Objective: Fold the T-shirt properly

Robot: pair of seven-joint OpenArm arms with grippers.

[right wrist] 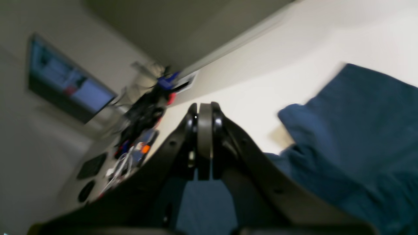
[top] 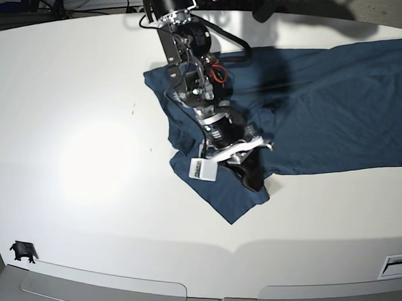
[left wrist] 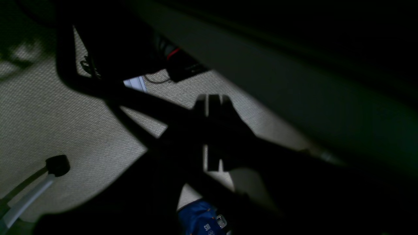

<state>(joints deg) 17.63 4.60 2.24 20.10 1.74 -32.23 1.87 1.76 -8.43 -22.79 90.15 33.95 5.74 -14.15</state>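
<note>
We can read almost nothing: small white letters on a blue object (left wrist: 199, 220) at the bottom edge of the left wrist view are too blurred, and the white block on the right gripper shows no readable text

The left wrist view is partly dark: the left gripper (left wrist: 214, 101) shows only as a silhouette, and the surface above it cannot be identified. The right wrist view is motion-blurred; the clutter (right wrist: 137, 127) and the screen (right wrist: 65, 81) at far left are unreadable. In the base view, the T-shirt (top: 326, 110) is cut off by the right edge, and the left arm is not visible.
</note>
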